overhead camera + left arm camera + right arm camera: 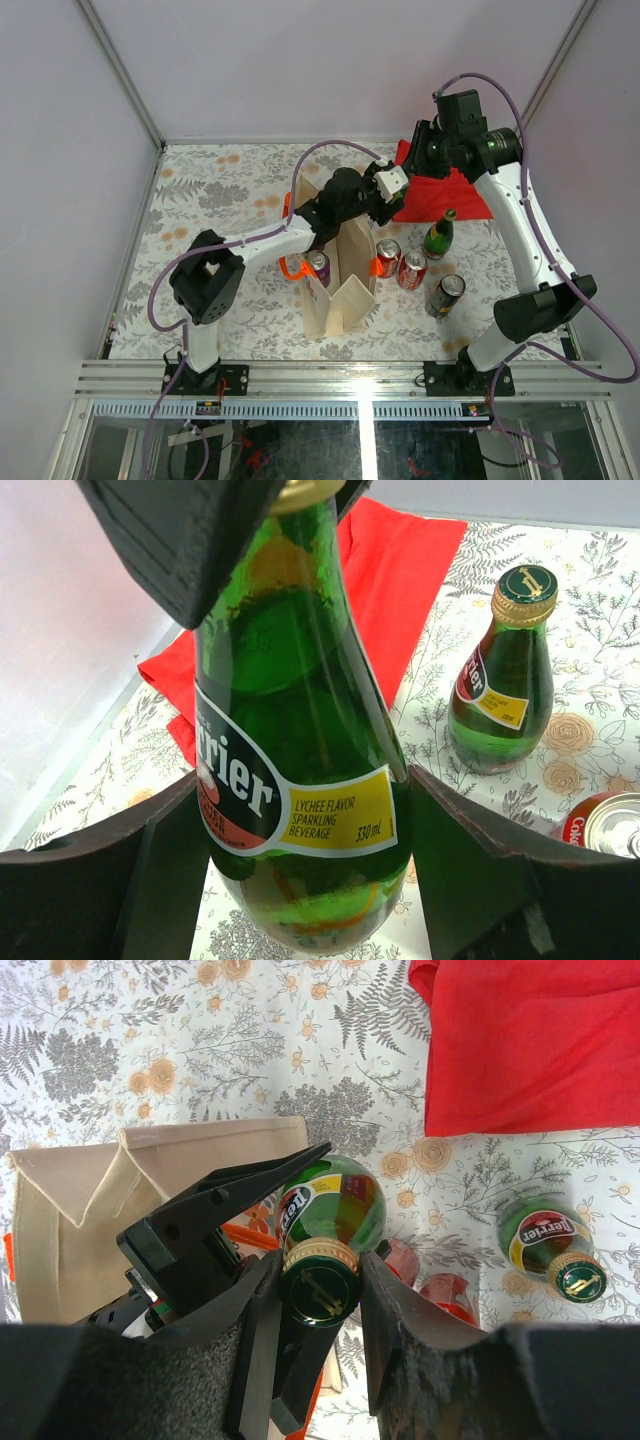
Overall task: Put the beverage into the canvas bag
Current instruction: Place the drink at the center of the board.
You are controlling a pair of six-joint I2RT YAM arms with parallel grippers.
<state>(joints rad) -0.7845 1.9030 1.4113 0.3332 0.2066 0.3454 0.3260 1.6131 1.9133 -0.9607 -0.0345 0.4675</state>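
- Left gripper (305, 880) of mine fills the bottom of the left wrist view. Its fingers (480, 870) are closed on the body of the Perrier bottle (300, 780) from both sides and hold it upright. A black jaw of my other hand covers the cap at the top of the frame. A second green bottle (505, 690) stands at the right, well apart, on the table (590, 630). A can (605, 825) sits at the lower right edge and the red cloth (400, 580) lies behind.
- Right wrist view: my right gripper (320, 1295) pinches the gold cap at lower centre, so both hands grip the same bottle. The canvas bag (90, 1220) lies at the left of the frame, just beside the bottle. I cannot tell whether its mouth is under the bottle yet.
- Top view: the two grippers meet at the centre, by the upper end of the bag, and hide most of the bottle. A purple can is in the bag; the other drinks stand to the right of the bag.
- I judge this to be the carry or a hand-over. The beverage is off the table and not yet in the bag.
- The next move calls for one hand to let go. The other must hold the bottle upright, bring it over the mouth and lower it clear of the orange handles (290, 268).
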